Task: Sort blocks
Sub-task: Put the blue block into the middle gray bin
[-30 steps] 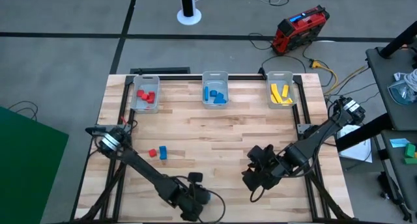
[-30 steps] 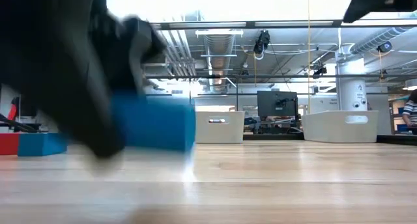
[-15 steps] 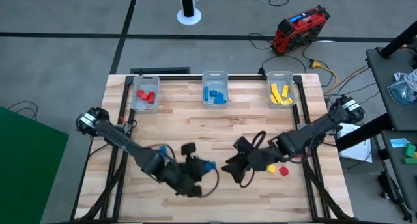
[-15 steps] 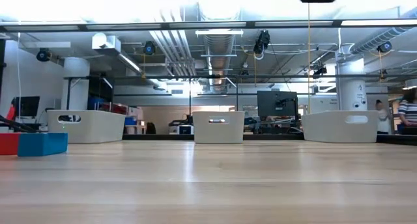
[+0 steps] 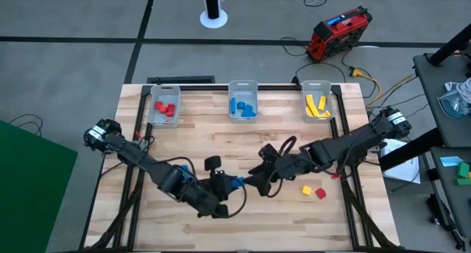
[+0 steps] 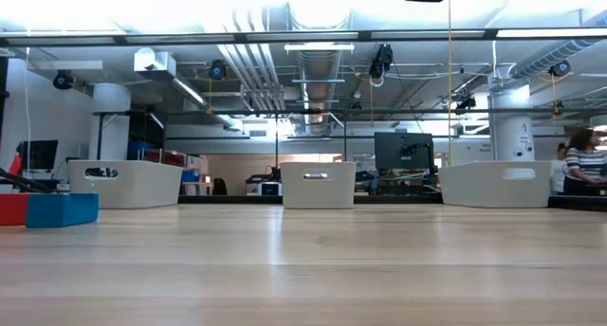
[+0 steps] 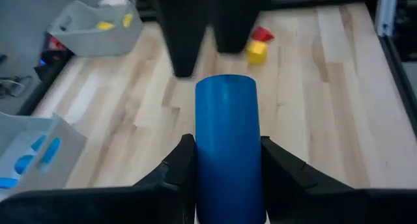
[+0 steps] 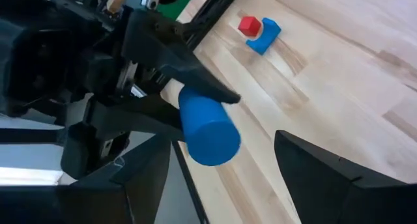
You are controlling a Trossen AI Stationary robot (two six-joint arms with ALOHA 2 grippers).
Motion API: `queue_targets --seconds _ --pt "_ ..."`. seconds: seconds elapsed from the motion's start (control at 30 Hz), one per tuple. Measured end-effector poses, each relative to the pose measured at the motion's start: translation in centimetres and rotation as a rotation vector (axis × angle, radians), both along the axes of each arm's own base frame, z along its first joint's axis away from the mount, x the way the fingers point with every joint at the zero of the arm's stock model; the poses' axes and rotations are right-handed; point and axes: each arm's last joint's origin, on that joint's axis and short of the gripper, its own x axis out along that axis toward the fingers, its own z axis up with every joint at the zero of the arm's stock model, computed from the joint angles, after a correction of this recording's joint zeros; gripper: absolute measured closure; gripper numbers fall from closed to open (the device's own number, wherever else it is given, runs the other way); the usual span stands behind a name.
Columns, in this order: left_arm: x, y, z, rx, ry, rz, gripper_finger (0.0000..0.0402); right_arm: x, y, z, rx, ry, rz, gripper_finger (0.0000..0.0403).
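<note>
Two grippers facing mid-desk: left gripper clamping a blue cylinder block, right gripper spread wide just beside it.

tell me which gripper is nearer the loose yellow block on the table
Right. The right gripper hangs open just left of the yellow block in the high view; the left gripper, shut on a blue cylinder, sits farther left.

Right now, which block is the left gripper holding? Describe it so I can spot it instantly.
Start at the wooden table and find its near-centre, where both arms meet. There the left gripper clamps a blue cylinder, pointed toward the open right gripper. It is the only round block, and the only one off the table.
</note>
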Motion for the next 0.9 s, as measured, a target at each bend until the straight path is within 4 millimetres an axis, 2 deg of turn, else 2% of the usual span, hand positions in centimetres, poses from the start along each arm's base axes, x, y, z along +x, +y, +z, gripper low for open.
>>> queue_targets --seconds 0.2,0.9 --pt "0.7 0.6 0.4 0.041 -0.046 0.012 0.0302 0.2 -0.4 0.0 0.022 0.008 0.022 0.0138" --pt "1.6 1.3 1.0 0.065 -0.101 0.000 0.0302 0.6 -0.8 0.4 0.008 -0.044 0.025 0.0184"
